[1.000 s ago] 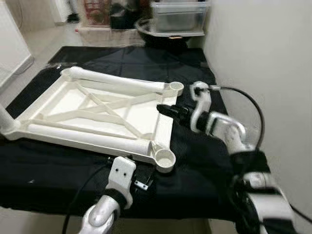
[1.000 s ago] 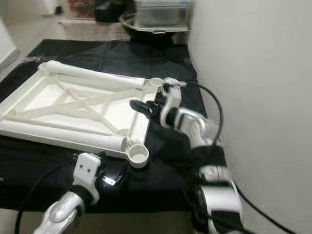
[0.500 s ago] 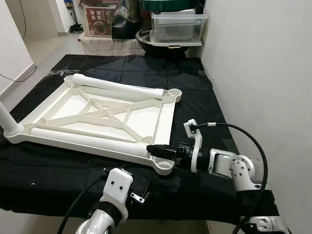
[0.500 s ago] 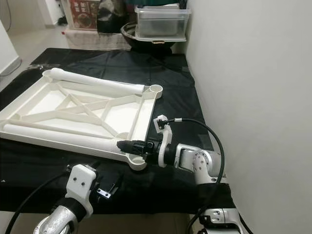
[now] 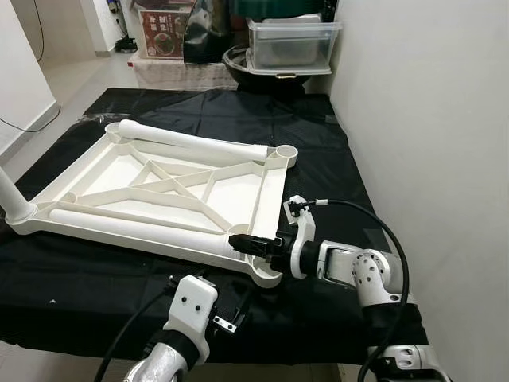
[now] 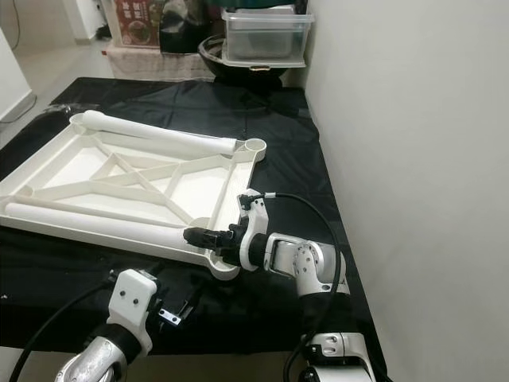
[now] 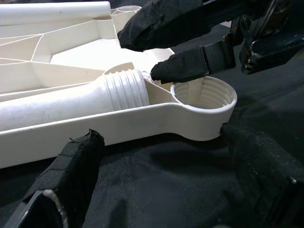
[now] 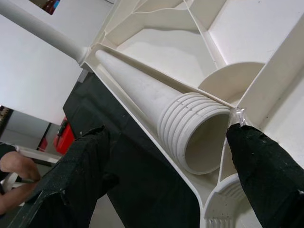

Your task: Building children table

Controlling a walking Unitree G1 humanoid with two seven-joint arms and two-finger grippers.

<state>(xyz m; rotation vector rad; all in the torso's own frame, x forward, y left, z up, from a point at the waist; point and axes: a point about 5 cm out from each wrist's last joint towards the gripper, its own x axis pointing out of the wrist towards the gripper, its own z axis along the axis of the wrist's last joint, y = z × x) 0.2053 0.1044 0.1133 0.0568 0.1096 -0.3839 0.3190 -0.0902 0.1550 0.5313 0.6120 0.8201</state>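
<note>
One large black cloth (image 5: 318,151) covers a low surface beside a pale wall, and on it lies a white plastic children's tabletop (image 5: 159,187), upside down, its ribbed underside facing up. Two white plastic table legs with threaded ends lie inside the frame: a far leg (image 5: 191,139) along the far edge and a near leg (image 5: 135,229) along the near edge. A third white leg (image 5: 9,197) stands upright at the left corner. Round threaded sockets sit at the corners, the near socket (image 5: 266,270) closest to the robot. The right gripper (image 5: 248,243) reaches in from the right, its two black fingers spread wide around the threaded end of the near leg, just beside the near socket; whether the fingers (image 7: 183,64) touch the plastic cannot be told. The left gripper (image 5: 227,306) rests low over the black cloth just in front of the near socket, its fingers apart and holding nothing. Behind the cloth, a clear plastic storage box (image 5: 290,44) sits on a dark round basin (image 5: 262,64).
</note>
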